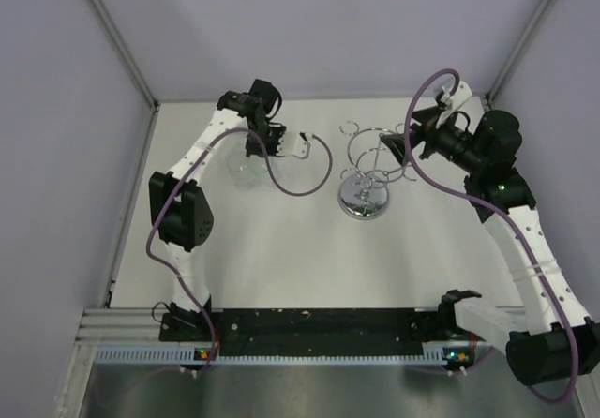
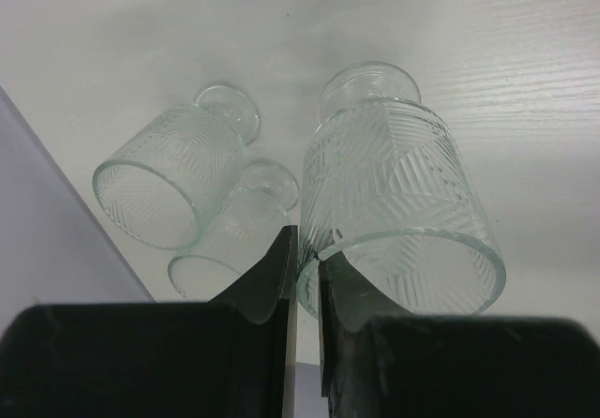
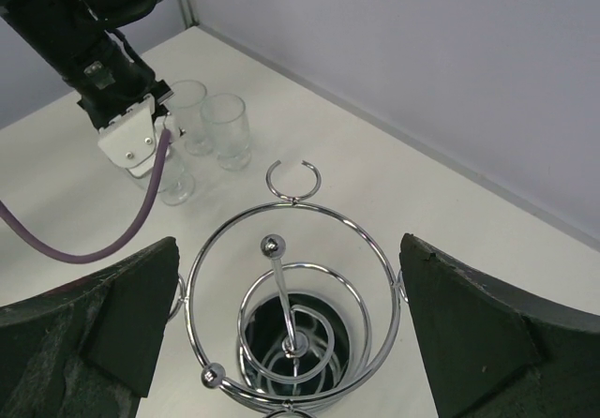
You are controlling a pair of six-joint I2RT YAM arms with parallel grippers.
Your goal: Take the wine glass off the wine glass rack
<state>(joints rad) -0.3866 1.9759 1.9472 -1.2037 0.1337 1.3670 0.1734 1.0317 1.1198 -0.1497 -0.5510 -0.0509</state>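
The chrome wine glass rack [image 1: 364, 182] stands on the white table right of centre, and no glass hangs on the arms I can see. In the right wrist view the rack [image 3: 302, 226] lies directly below my open right gripper [image 3: 289, 245], whose fingers stand either side of its top ring. My left gripper [image 2: 307, 263] is shut on the rim of a ribbed wine glass [image 2: 403, 188]. This glass [image 3: 173, 182] is upright with its foot above the table, left of the rack. In the top view my left gripper [image 1: 278, 144] is at the back left and my right gripper [image 1: 412, 132] is over the rack.
Two more ribbed glasses [image 2: 169, 184] [image 2: 239, 235] stand close to the left of the held one; they also show in the right wrist view [image 3: 227, 129] [image 3: 187, 109]. Grey walls close the table at the back and sides. A purple cable [image 1: 309, 179] loops between the left gripper and the rack.
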